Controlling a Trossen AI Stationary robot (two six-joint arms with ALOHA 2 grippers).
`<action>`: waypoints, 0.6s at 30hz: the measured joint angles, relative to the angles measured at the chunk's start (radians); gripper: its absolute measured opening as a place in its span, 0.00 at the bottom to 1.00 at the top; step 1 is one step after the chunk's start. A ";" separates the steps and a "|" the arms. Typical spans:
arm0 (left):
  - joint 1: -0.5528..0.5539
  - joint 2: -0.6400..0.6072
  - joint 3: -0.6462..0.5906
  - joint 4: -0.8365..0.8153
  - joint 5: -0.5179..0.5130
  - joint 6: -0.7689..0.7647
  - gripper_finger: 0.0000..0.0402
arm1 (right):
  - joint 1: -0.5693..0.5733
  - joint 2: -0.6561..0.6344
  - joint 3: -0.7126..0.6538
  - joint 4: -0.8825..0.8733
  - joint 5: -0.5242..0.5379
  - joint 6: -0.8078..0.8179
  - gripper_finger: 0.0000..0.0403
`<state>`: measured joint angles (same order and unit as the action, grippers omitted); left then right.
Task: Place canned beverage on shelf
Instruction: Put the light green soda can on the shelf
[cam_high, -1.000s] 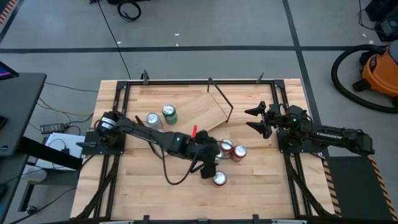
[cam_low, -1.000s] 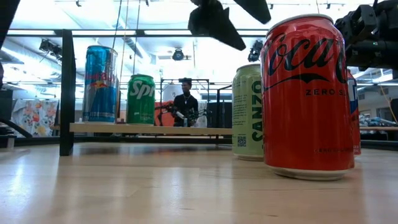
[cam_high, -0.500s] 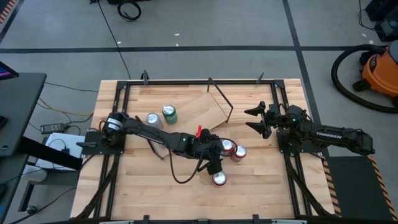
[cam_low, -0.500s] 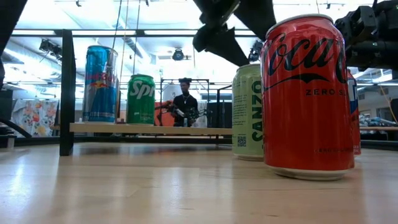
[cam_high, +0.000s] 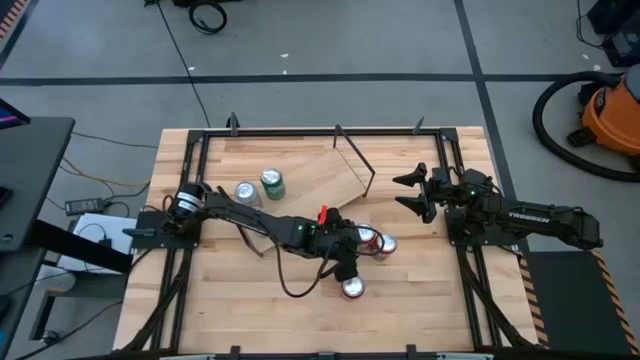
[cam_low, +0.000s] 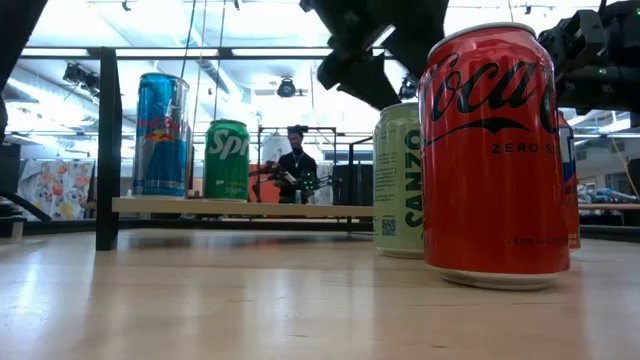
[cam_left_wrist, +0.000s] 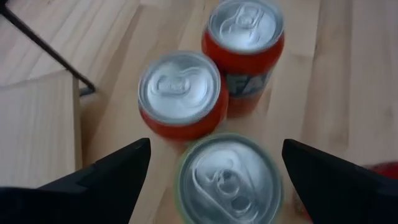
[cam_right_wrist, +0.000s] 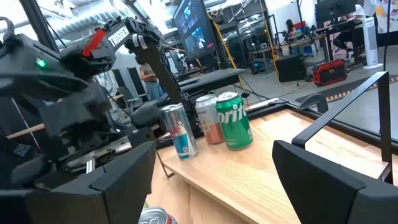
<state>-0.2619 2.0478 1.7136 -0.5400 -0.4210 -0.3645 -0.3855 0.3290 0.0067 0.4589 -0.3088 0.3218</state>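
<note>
My left gripper (cam_high: 349, 251) is open and points down over a pale green can (cam_left_wrist: 229, 180), one finger on either side of the can's top without touching it. The can stands upright on the tabletop (cam_low: 398, 180). Two red cans (cam_left_wrist: 180, 93) (cam_left_wrist: 244, 31) stand just beyond it. A larger-looking red can (cam_low: 492, 150) stands nearer the table's front edge (cam_high: 352, 288). The shelf (cam_high: 310, 180) is a light wood plank and carries a blue can (cam_low: 161, 133) and a green Sprite can (cam_low: 227, 158). My right gripper (cam_high: 412, 192) waits open at the table's right.
Thin black rod brackets (cam_high: 355, 160) rise at the shelf's end near the can cluster. A third, pinkish can (cam_right_wrist: 208, 118) stands between the two on the shelf. The table's black frame (cam_high: 200, 160) runs along its edges. A person (cam_low: 297, 165) stands in the room behind.
My left gripper has gone a little toward the table's right edge and down, coming over the pale green can. Its fingers stay open. The cans have not moved.
</note>
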 joint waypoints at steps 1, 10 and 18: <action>0.000 0.001 -0.001 0.002 0.007 -0.006 0.94 | 0.000 0.000 0.000 -0.001 0.000 0.000 0.83; 0.000 0.030 -0.001 -0.032 0.016 -0.019 0.94 | 0.000 0.000 0.000 -0.003 0.000 0.000 0.83; 0.003 0.030 -0.001 -0.107 0.035 -0.018 0.94 | 0.000 0.000 0.000 -0.003 0.000 0.000 0.83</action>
<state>-0.2588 2.0773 1.7130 -0.6468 -0.3862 -0.3828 -0.3855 0.3290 0.0067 0.4563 -0.3092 0.3218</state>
